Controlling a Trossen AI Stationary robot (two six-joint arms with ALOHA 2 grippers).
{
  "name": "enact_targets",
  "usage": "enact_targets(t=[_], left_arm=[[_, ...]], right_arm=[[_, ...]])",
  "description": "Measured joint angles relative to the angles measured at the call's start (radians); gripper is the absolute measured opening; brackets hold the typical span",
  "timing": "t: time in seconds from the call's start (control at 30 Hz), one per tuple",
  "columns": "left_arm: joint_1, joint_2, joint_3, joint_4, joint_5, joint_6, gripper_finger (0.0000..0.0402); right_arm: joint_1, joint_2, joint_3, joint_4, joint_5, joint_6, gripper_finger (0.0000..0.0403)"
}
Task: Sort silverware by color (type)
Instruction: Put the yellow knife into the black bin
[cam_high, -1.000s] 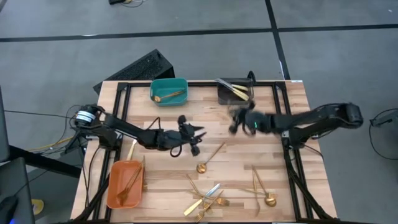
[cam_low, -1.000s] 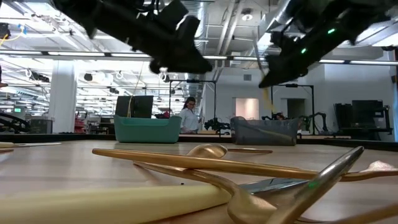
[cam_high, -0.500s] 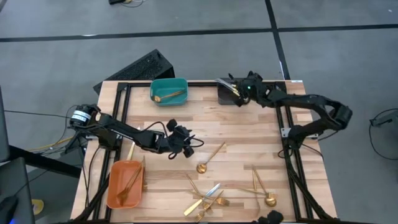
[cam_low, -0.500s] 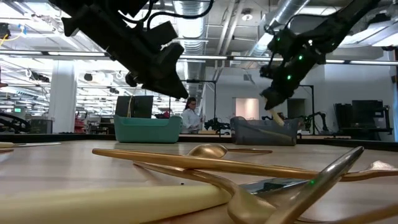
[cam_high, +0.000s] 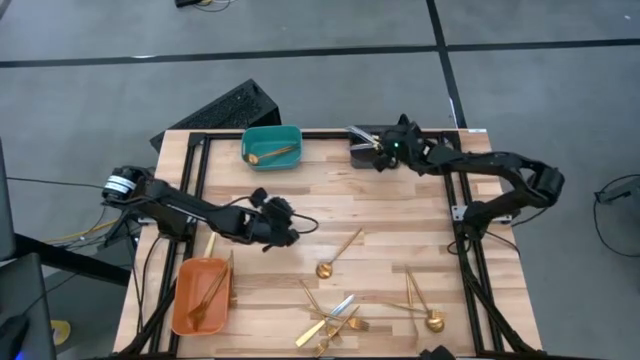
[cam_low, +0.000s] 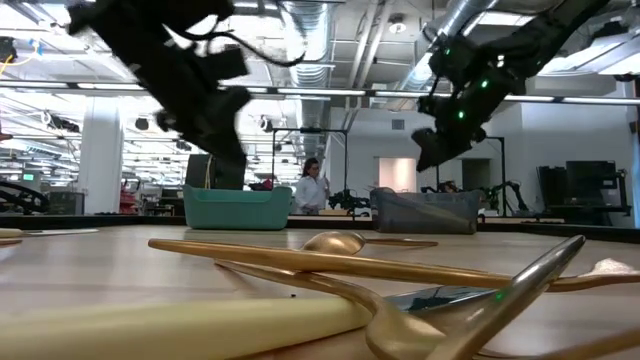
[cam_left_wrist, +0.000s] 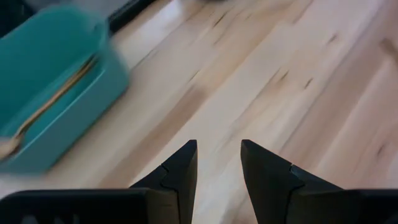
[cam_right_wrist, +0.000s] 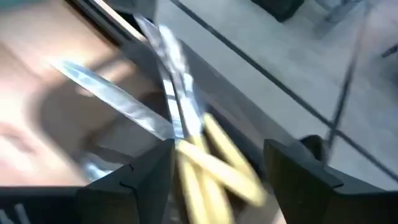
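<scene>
Orange bin (cam_high: 201, 294) at the near left corner holds a couple of gold pieces. Left gripper (cam_high: 281, 217) hangs over bare wood at mid-table, well apart from any cutlery; its fingers (cam_left_wrist: 177, 174) stand a little apart with nothing between them. Teal bin (cam_high: 272, 146) on the far edge holds one or two gold pieces, one apparently a spoon. Loose silverware (cam_high: 335, 318) lies in a tangle near the front edge, plus a single spoon (cam_high: 338, 252) nearer centre and a second small group to the right (cam_high: 420, 305).

Right gripper (cam_high: 381, 152) sits directly over the grey bin (cam_high: 362, 153) at the far right. Jaws spread wide; the knives (cam_right_wrist: 186, 137), silvery blades and gold handles, lie in the bin below, none pinched.

Judgement: this is the release of a knife into grey. To do it well, keep the jaws wide and lift straight up so no handle snags a finger and drags out. Left arm should take the lone spoon next, approaching along its handle.
</scene>
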Motion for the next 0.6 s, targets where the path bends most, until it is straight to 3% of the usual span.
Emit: enact_targets(t=[0.17, 0.33, 0.47, 0.6], left_arm=[[-0.057, -0.124, 0.0, -0.348, 0.011, -0.27, 0.0112], [-0.123, -0.176, 0.0, -0.631, 0.1, -0.564, 0.0112], [-0.16, -0.154, 0.0, -0.747, 0.169, -0.68, 0.0112], [-0.159, -0.104, -0.015, -0.752, 0.267, -0.683, 0.0112]], right_arm=[[0.134, -0.08, -0.047, 0.048, -0.064, 0.113, 0.0264], [0.321, -0.117, -0.116, 0.162, -0.063, 0.236, 0.0264], [0.485, -0.115, -0.165, 0.275, -0.063, 0.295, 0.0264], [0.627, -0.115, -0.193, 0.327, -0.017, 0.326, 0.0264]])
